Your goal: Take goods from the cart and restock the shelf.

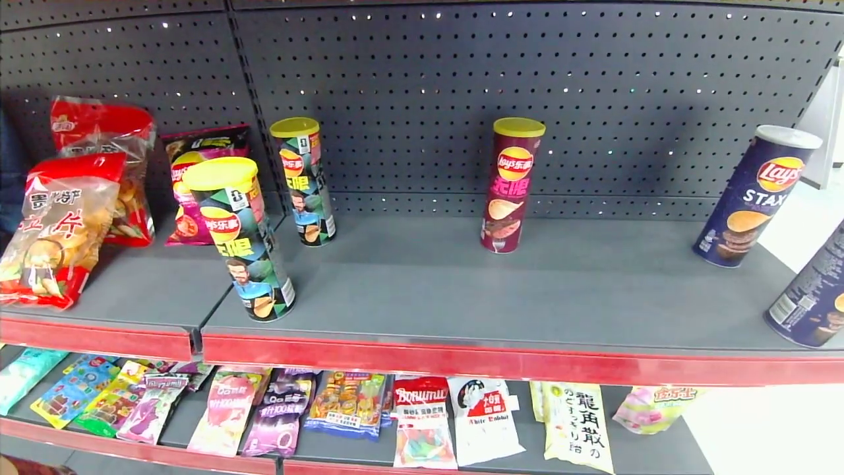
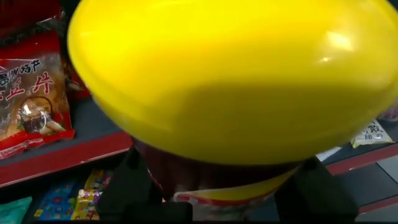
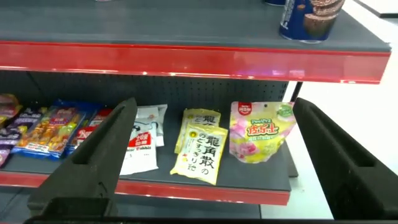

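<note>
Clamping a yellow-lidded can point(image 2: 236, 81), the left gripper point(image 2: 221, 199) holds it before the shelf point(image 1: 461, 290); the right gripper point(image 3: 211, 162) gapes empty. Setting it down toward nine o'clock likely risks nudging the green can point(image 1: 241, 237), near the lip, over.

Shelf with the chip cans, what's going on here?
A robot is restocking. Its left gripper grips a yellow-lidded can in front of the shelf, where several chip cans already stand. Its right gripper is open and empty, facing the snack bags on the lower shelf.
</note>
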You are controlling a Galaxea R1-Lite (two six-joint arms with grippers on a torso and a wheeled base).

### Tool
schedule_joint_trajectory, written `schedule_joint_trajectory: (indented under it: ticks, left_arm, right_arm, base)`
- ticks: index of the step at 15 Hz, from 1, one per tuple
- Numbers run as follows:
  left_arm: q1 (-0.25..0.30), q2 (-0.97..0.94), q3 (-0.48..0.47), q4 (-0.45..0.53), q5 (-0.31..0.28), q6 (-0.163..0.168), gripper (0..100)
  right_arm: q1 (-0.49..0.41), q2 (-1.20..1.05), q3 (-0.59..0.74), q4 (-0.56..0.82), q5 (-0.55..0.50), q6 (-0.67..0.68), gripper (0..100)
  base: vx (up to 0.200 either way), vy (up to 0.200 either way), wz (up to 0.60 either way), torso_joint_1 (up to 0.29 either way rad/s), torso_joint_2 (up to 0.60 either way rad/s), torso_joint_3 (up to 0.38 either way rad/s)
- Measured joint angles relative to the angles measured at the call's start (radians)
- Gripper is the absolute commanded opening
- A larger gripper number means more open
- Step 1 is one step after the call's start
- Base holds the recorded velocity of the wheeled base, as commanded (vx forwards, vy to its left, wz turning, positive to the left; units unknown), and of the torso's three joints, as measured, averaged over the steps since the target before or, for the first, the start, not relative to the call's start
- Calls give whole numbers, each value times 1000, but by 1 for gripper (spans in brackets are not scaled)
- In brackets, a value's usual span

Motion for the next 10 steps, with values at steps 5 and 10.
schedule_joint_trajectory:
  ticks: [5, 10]
  left_arm:
    - [0, -101, 61, 0, -1, 12, 0]
    - [2, -132, 91, -3, 30, 9, 0]
  right_arm:
    - [30, 172, -226, 7, 110, 3, 100]
    - [160, 657, -516, -102, 218, -151, 100]
  base:
    - [0, 0, 0, 0, 0, 0]
    - [0, 0, 0, 0, 0, 0]
